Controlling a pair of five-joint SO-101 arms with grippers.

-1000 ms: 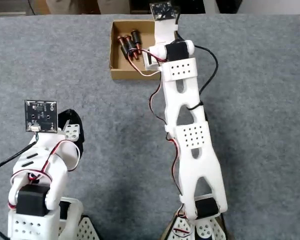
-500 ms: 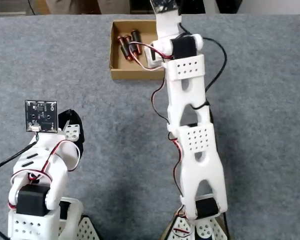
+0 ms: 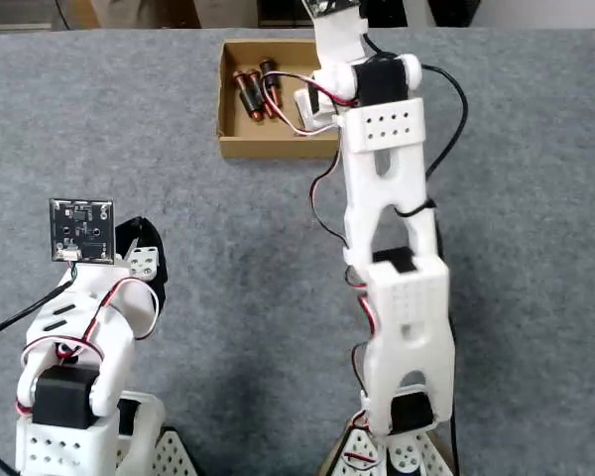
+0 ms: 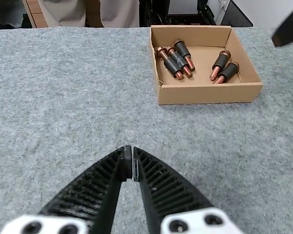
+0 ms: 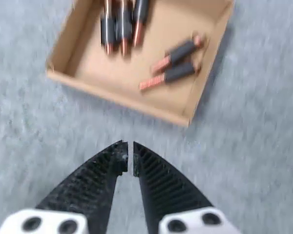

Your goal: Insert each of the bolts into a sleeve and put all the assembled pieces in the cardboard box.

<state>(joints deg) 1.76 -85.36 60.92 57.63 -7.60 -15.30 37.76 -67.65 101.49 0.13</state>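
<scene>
The cardboard box (image 3: 268, 149) stands at the table's far middle, and several assembled pieces, copper bolts in black sleeves (image 3: 250, 87), lie inside it. In the left wrist view the box (image 4: 210, 92) holds three pieces (image 4: 175, 58) on one side and two (image 4: 223, 66) on the other. My left gripper (image 4: 128, 168) is shut and holds nothing, high over bare carpet well short of the box. My right gripper (image 5: 128, 158) is also shut with nothing in it, hovering just outside the box wall (image 5: 122, 95), with the pieces (image 5: 176, 61) beyond it.
Grey carpet (image 3: 208, 238) covers the table. The right arm (image 3: 382, 129) stretches from the near edge up to the box's right side. The left arm (image 3: 79, 327) sits folded at the near left. A person's legs stand beyond the far edge.
The right arm has swung rightward, its wrist shifting from over the box's right edge to just beside it. The left arm has stayed still.
</scene>
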